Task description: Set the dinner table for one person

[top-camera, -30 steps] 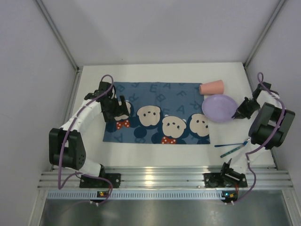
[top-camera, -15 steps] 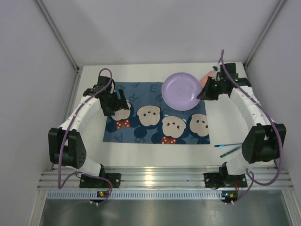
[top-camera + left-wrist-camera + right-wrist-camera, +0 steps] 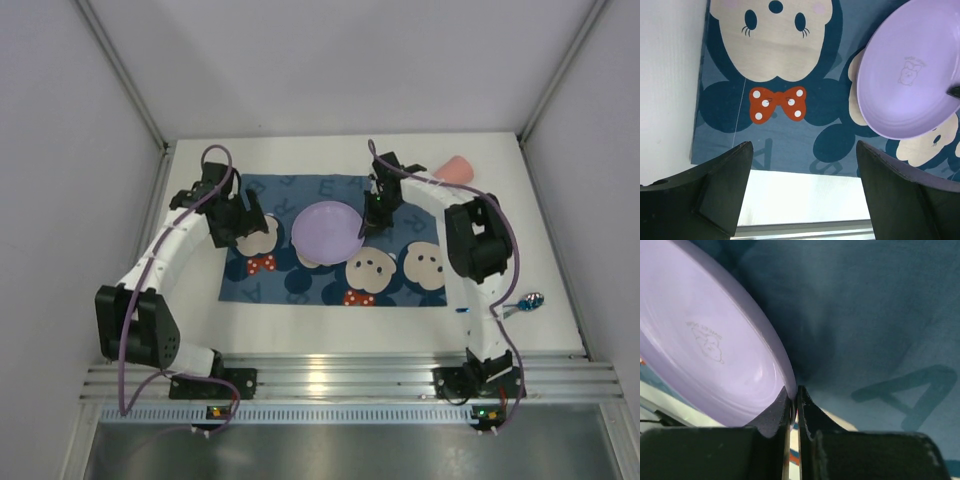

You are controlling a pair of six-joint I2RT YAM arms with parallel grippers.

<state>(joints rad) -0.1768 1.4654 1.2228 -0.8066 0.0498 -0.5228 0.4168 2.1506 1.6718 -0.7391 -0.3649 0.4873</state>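
A lilac plate (image 3: 327,230) hangs tilted over the middle of the blue bear placemat (image 3: 300,282), which lies on the white dinner table (image 3: 190,300). My right gripper (image 3: 366,222) is shut on the plate's right rim; in the right wrist view the gripper (image 3: 794,392) pinches the plate (image 3: 710,355) edge. My left gripper (image 3: 243,226) is open and empty over the placemat's left end; in the left wrist view its fingers (image 3: 725,185) frame the placemat edge, with the plate (image 3: 910,80) at the right. A pink cup (image 3: 452,168) lies on its side at the back right.
A teal spoon (image 3: 527,302) lies on the table at the right, near the front edge. Grey walls close in the table on three sides. A metal rail runs along the front.
My right gripper has carried the plate from the table's right side leftward to above the placemat's middle. The left gripper has shifted only slightly.
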